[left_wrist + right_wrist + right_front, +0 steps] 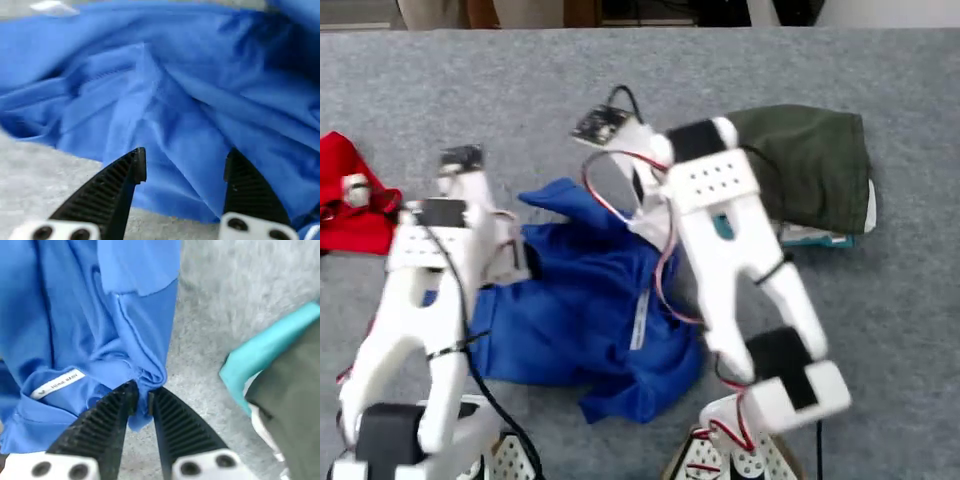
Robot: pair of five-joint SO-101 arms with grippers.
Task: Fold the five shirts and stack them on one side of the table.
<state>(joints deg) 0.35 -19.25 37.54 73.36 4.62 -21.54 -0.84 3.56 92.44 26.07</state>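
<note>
The blue shirt (580, 320) lies crumpled mid-tabletop (900, 330) between the two arms. The right tool (141, 395) is clenched on a bunched fold of it. The left tool (186, 160) hangs spread wide just above its edge. A folded green shirt (810, 165) sits to the right, and a red shirt (350, 205) lies at the left edge.

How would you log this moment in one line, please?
left gripper: open over blue shirt | right gripper: shut on blue shirt | green shirt: folded atop teal cloth | red shirt: crumpled, untouched
</note>
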